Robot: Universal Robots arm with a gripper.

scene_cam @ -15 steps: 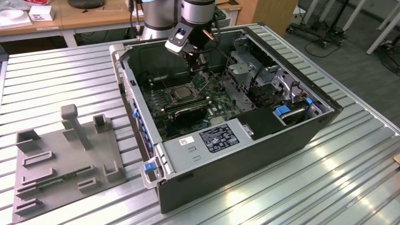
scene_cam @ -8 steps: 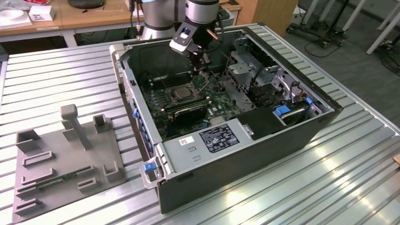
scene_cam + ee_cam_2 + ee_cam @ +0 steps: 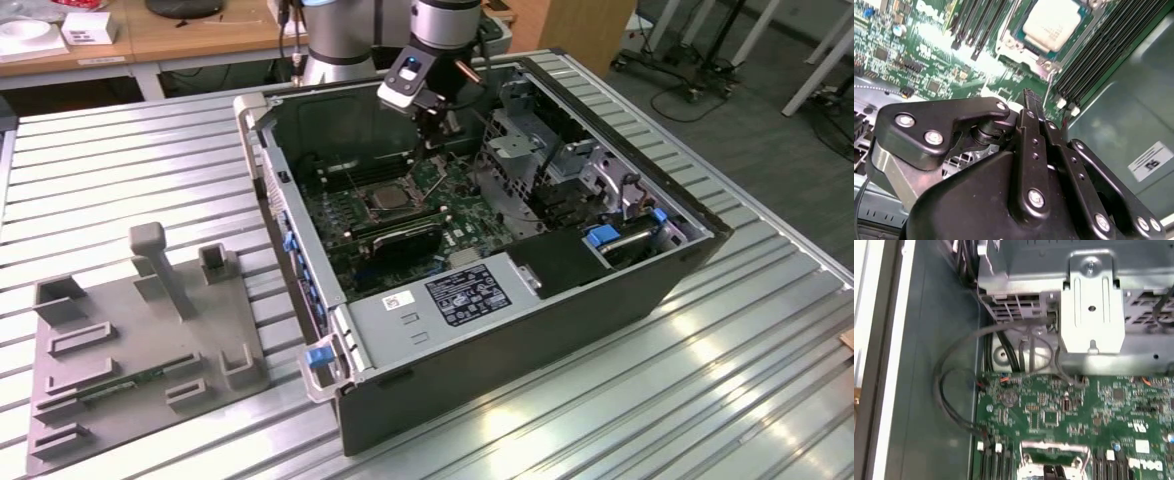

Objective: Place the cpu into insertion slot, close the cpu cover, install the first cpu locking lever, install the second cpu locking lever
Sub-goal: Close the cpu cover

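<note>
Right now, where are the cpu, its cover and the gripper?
cpu (image 3: pixel 1051 25): second wrist view, middle of its grey face.
cover (image 3: pixel 1013 49): second wrist view, silver frame edge beside the cpu.
gripper (image 3: pixel 1031 97): second wrist view, tips of the shut fingers.

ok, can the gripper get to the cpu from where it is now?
Likely yes. The gripper hangs over the motherboard, close beside the cpu. Nothing tall stands between them, and the computer case is open above the board.
</note>
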